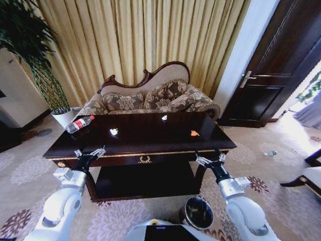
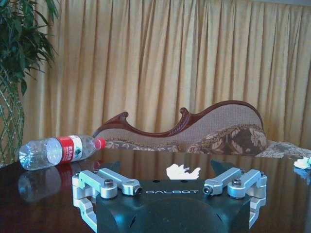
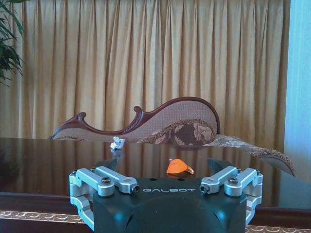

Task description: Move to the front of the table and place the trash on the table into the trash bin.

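At the far left of the long dark glossy wooden counter (image 1: pixel 150 136) with gold trim, a clear plastic bottle with a red cap and red label (image 1: pixel 79 124) lies on its side near the back corner, just in front of a white plant pot (image 1: pixel 63 117) on the floor. The left pincer (image 1: pixel 90 153) hovers at the counter's front edge, below the bottle, its fingers spread apart and holding nothing. Farther right on the top sits a white crumpled scrap (image 1: pixel 114 132), and beyond it, near the back edge, a second small white scrap (image 1: pixel 164 118). A tiny orange piece (image 1: pixel 194 133) lies toward the right side of the top. The right pincer (image 1: pixel 211 158) hangs at the front edge below that orange piece, fingers likewise wide apart and empty. On the patterned carpet beside the right arm stands the small round dark-brown bin with a shiny inside (image 1: pixel 197 213), in front of the counter's right leg. Behind the counter is a carved-back patterned sofa (image 1: pixel 150 98).
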You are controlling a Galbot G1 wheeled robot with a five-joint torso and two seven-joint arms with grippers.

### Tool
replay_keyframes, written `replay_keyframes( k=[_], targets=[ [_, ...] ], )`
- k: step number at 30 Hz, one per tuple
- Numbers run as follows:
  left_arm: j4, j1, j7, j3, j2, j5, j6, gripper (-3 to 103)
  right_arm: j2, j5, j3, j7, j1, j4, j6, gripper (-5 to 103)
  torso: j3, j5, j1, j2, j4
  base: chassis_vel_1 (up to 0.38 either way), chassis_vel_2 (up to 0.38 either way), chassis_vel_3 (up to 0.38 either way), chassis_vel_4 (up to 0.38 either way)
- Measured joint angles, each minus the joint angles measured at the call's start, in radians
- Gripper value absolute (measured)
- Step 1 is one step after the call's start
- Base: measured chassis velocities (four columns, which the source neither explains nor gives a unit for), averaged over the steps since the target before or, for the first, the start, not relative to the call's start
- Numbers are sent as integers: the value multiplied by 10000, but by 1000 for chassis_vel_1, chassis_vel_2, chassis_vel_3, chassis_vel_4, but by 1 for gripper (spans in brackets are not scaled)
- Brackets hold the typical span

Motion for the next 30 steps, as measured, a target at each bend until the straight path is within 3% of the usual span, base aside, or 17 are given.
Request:
replay_keyframes(
  k=[14,18,25,30],
  targets=[
    [-97,49,-1,-20,-53,-125,-21,100,-68,81,-163,205,151,155,6,100,1,0,1,0,0,0,0,0,0],
    [-228,129,-12,-61,-57,-253,46,100,-204,416,-250,610,469,350,-753,100,1,0,2,0,-1,0,0,0,0],
    [-605,437,-6,-414,40,-484,394,100,-1193,2373,-375,1711,1883,387,-2590,100,1,2,1,1,1,0,0,0,0],
    [-768,592,36,-747,87,-572,767,100,-1754,3373,-517,2253,2490,77,-3184,100,1,1,1,0,2,0,0,0,0]
  ],
)
